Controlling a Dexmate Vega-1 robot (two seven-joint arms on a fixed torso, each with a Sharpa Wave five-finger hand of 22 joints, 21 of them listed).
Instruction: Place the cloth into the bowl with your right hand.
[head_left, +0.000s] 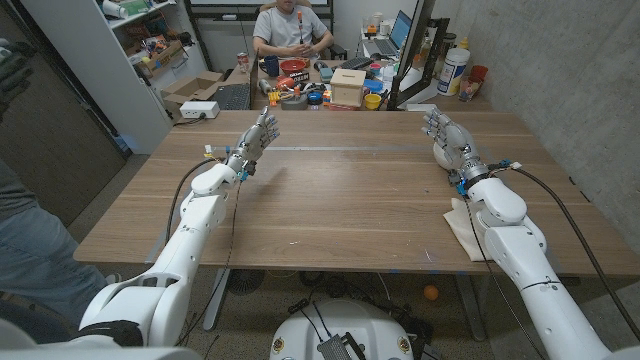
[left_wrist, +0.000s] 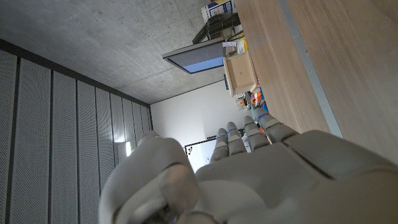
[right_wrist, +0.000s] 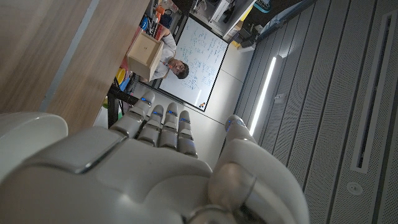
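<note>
Right hand (head_left: 440, 130) is hovering over the table's (head_left: 340, 200) far right part, fingers reaching toward the far edge, spread slightly and holding nothing; in the right wrist view the hand (right_wrist: 155, 168) is showing its palm side, fingers (right_wrist: 163, 124) lying side by side and extended, thumb apart. The bowl (head_left: 446, 155), white and rounded, is sitting directly under this hand, mostly covered by palm and wrist; in the right wrist view its rim (right_wrist: 31, 127) is showing as a pale curve beside the hand. The cloth (head_left: 464, 228), beige and lying flat, is resting at the table's near right edge, beneath the right forearm and well behind the hand, apart from the bowl; part of it is hidden by the arm, so its full outline cannot be told. Left hand (head_left: 258, 135) is raised over the far left part of the table, fingers apart and empty; the left wrist view is showing its palm side with fingers extended. A person (head_left: 290, 30) is sitting beyond the far edge at a cluttered desk.
</note>
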